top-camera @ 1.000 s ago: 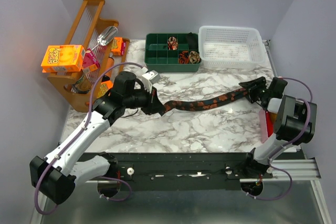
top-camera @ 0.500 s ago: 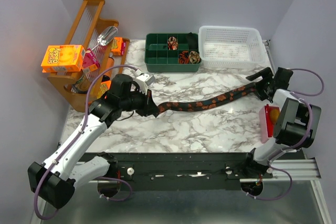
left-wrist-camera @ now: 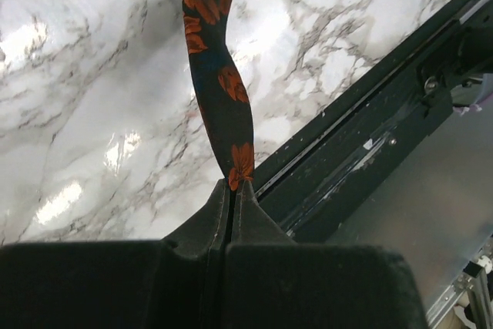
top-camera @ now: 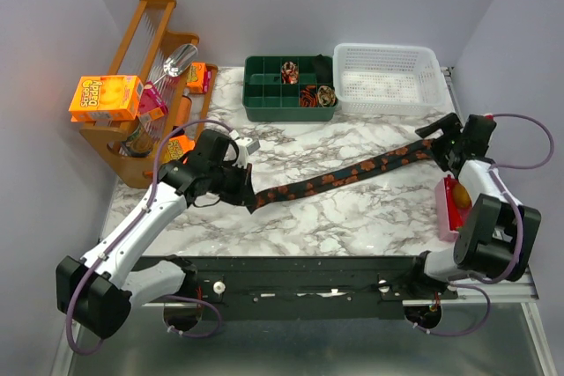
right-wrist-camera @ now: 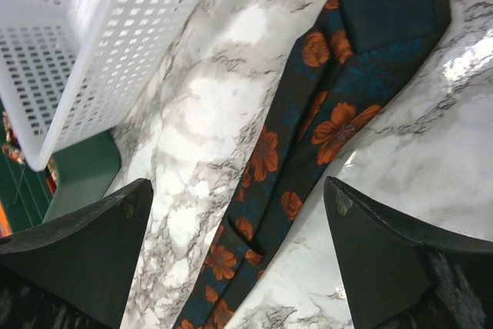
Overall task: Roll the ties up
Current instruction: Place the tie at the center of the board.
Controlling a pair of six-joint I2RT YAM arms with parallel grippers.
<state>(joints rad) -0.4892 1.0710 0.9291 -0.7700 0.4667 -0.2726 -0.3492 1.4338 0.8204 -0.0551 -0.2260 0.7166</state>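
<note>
One second ago the right gripper was already well open at the wide end of the tie. Now its jaws stand fully apart and it has drawn back a little toward the far right, so it grasps nothing. The wide end lies released on the table, near the white basket. The left gripper stays clenched on the narrow end and has carried it toward the near left. The tie is now stretched in one diagonal line across the middle of the table. I judge that the laying-out step is finished and that the rolling itself, probably from the narrow end, has not begun, because this tie is flat along all its length. The top view alone shows the whole strip, and also the green tray at the far edge, where some rolled ties already sit in the compartments. The left wrist view shows what the arm hides from above: the two fingers are pressed together on the very tip of the narrow end, which is lifted a little above the near edge of the table. The right wrist view shows the wide end lying flat between the open fingers, and no finger seems to touch it.
</note>
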